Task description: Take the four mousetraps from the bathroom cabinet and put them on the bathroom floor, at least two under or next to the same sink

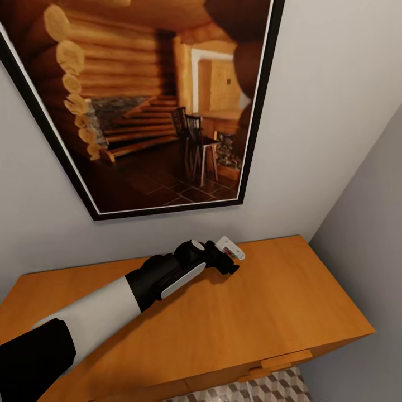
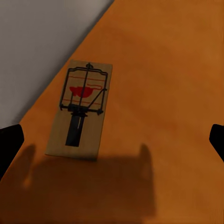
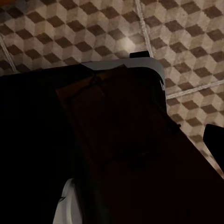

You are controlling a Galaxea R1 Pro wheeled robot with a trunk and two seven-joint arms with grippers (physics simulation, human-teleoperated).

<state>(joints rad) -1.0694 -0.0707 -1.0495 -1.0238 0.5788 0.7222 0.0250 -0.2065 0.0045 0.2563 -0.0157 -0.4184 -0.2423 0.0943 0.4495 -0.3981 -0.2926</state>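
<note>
Counting one mousetrap [image 2: 81, 111] lying flat on the cabinet [image 1: 268, 312] top by the wall, with the left gripper [image 1: 231, 258] spread wide just over it. Right wrist view shows one dark trap-like board [image 3: 126, 140] close up above floor [image 3: 186, 42]; right gripper's grip: can't tell

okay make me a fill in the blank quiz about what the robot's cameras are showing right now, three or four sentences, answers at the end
1. The left gripper reaches over the flat top of the ____.
2. In the left wrist view, one mousetrap lies on the wood close to the grey ____.
3. On the wall above hangs a framed ____ of a log cabin interior.
4. The mousetrap's bait pad is coloured ____.

Answers: cabinet; wall; picture; red
</note>
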